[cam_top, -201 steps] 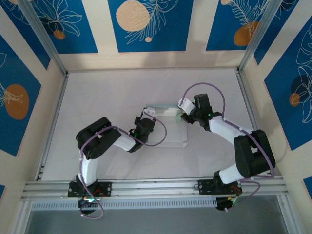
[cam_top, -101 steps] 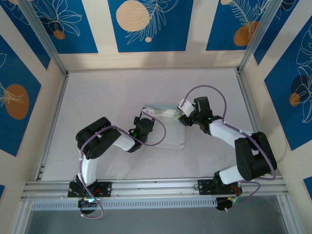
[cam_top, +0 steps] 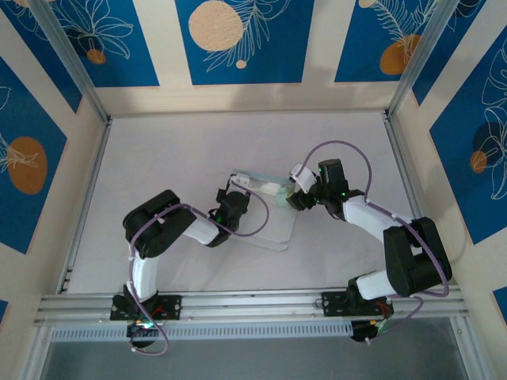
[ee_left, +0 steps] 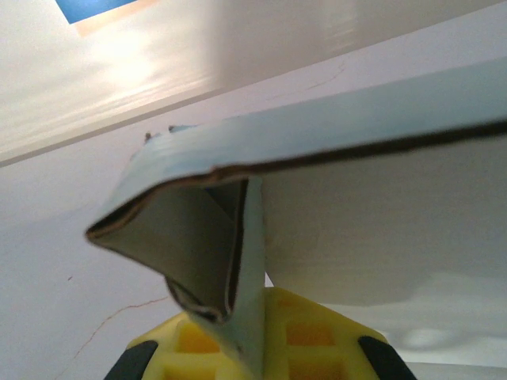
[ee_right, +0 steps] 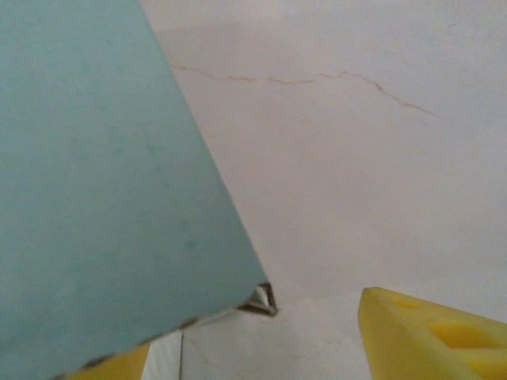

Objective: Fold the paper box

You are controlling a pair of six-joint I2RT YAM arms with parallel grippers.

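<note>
We are pinching the box point(cam_top: 273, 226), thin, light, easily creased card sitting mid-surface point(cam_top: 174, 158), by its folded left edge in our closed left claw point(ee_left: 245, 348), while our right claw point(cam_top: 287, 196) is gaping empty beside its right corner.

White table point(cam_top: 174, 158), matt, with hairline cracks point(ee_right: 317, 79) in its surface. Walls point(cam_top: 162, 47) on three sides: cream, with blue panels point(cam_top: 238, 39) bearing white leaf outlines and orange or peach discs. Aluminium posts point(cam_top: 74, 67) at both far corners. Aluminium rail point(cam_top: 253, 303) along the near edge. Lighting even and diffuse.
</note>
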